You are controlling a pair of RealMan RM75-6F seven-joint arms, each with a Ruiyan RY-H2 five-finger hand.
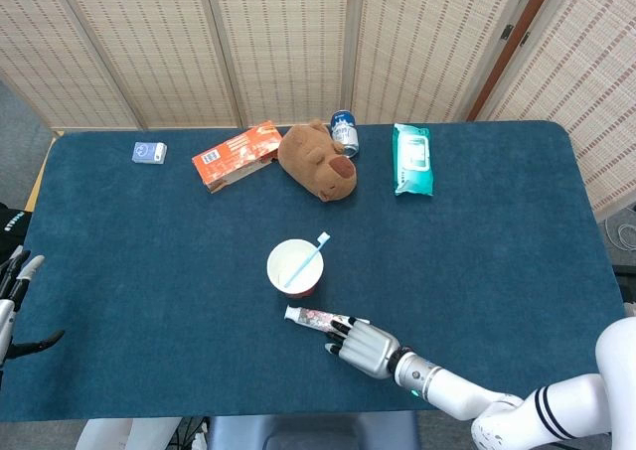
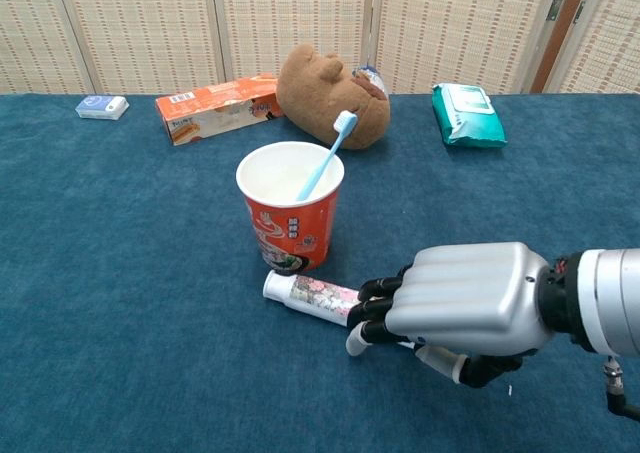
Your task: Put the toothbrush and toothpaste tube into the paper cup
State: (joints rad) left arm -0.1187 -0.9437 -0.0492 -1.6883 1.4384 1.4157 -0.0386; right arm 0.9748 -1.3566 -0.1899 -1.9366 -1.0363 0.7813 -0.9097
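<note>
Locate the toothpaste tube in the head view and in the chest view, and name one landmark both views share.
Head view: toothpaste tube lies low at centre, just below the paper cup, under the right hand's fingertips.
Chest view: toothpaste tube lies below centre, at the cup's base.
Shared landmark: the paper cup holding the toothbrush.

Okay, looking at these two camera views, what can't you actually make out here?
- Toothpaste tube: far end hidden under the right hand, chest view; grip unclear.
- Left hand: cut off by the head view's left edge.
- Can: partly behind the plush toy; label too small.
</note>
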